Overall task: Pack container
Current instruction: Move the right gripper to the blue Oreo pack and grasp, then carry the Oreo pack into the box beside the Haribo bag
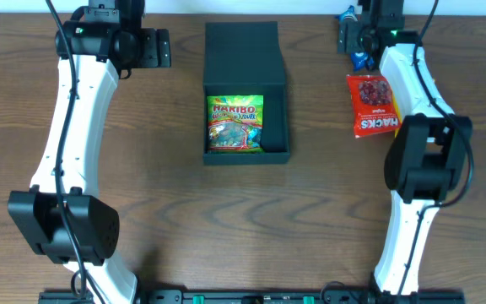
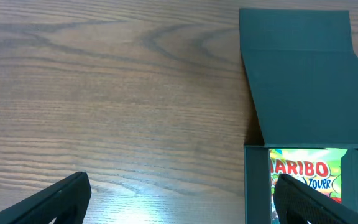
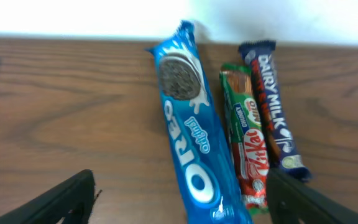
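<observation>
The dark teal-black container [image 1: 278, 127] sits at the table's middle back, its flap lid [image 1: 243, 52] open and lying flat behind it. A green Haribo packet [image 1: 235, 123] lies inside; it also shows in the left wrist view [image 2: 303, 174]. My left gripper [image 2: 179, 202] is open and empty, over the table just left of the container [image 2: 257, 186]. My right gripper [image 3: 179, 199] is open above a blue Oreo pack [image 3: 194, 137], with a KitKat bar [image 3: 248, 143] and a Dairy Milk bar [image 3: 273, 106] beside it.
A red Hacks packet [image 1: 373, 105] lies right of the container, partly under the right arm. The blue Oreo pack's end [image 1: 359, 59] shows near the back right edge. Both arm bases stand at the front.
</observation>
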